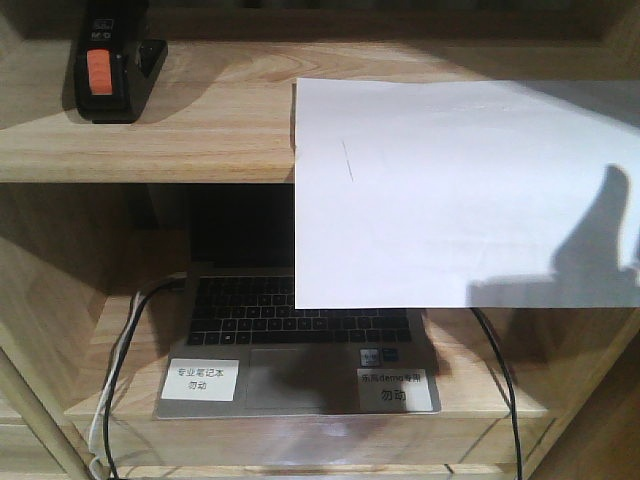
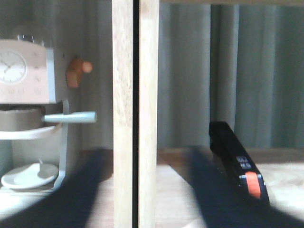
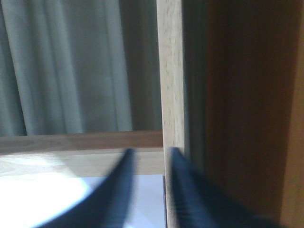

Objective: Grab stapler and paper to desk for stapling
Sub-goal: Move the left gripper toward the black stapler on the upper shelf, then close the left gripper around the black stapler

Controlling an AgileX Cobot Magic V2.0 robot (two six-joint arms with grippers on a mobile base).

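Right end effector (image 3: 152, 151) showed as two dark, blurred fingers parted by a narrow gap, pinching nothing I could make out. A pale upright post (image 3: 170, 71) stood close at 12 o'clock and the paper lay below. Left end effector (image 2: 146, 149) appeared as two dark wedges spread wide. They straddled another upright post (image 2: 124, 95), with the stapler lying just beside the right wedge.

In the front view, one stapler (image 1: 112, 62) sat on the upper shelf (image 1: 200, 130) at 10 o'clock, its top cut off by the frame. One sheet of paper (image 1: 450, 200) lay at 3 o'clock. Its front part overhung the shelf edge and its right side ran out of view. Bare board separated the two. A hand-like shadow darkened the sheet's right side.

Below, one laptop (image 1: 300, 320) sat on a lower shelf, its screen partly hidden by the paper. It carried two white labels (image 1: 203, 379) (image 1: 395, 389). Three cables (image 1: 120, 350) trailed down: two dark, one white.

In the left wrist view, a toy coffee machine (image 2: 28, 95) stood at 9 o'clock before a grey curtain (image 2: 199, 71).
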